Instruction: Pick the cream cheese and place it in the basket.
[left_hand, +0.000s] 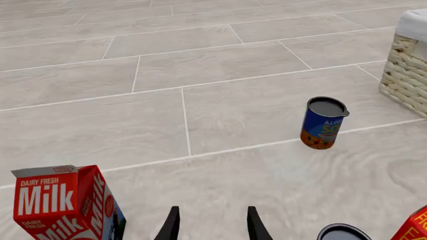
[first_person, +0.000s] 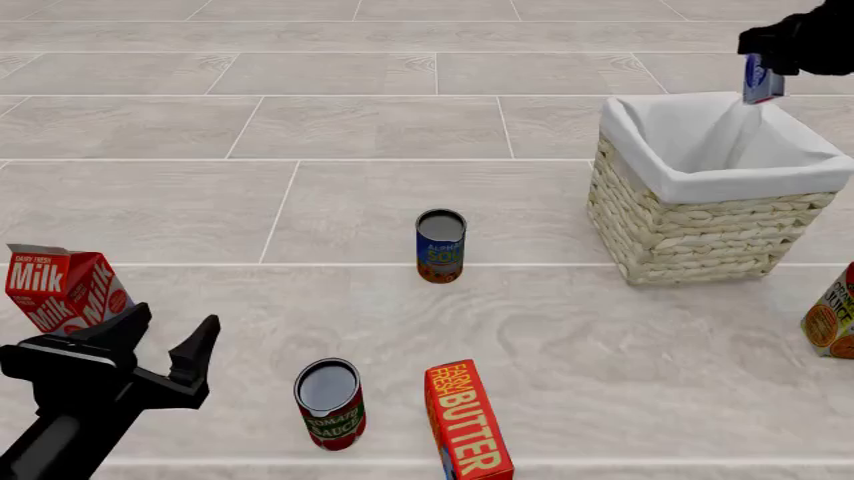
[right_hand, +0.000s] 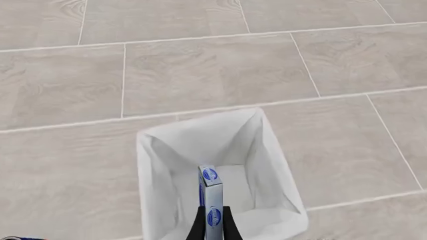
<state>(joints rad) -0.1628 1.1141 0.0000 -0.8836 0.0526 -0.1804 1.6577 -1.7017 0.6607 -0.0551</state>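
Left gripper (first_person: 167, 352) hovers low at near left, jaws apart, holding nothing, just beside the milk carton (first_person: 60, 288). Centre: soup can (first_person: 439, 245) upright; tomato sauce can (first_person: 330, 403) and butter box (first_person: 467, 420) nearer. Right: basket (first_person: 694, 235) upright. Right gripper (right_hand: 212, 222) is clamped on the cream cheese (right_hand: 210, 197), which is suspended directly above the basket's lined interior.

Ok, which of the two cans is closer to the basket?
The blue and orange can, standing mid-floor, is closer to the basket. The red and green can stands further away, beside the butter box.
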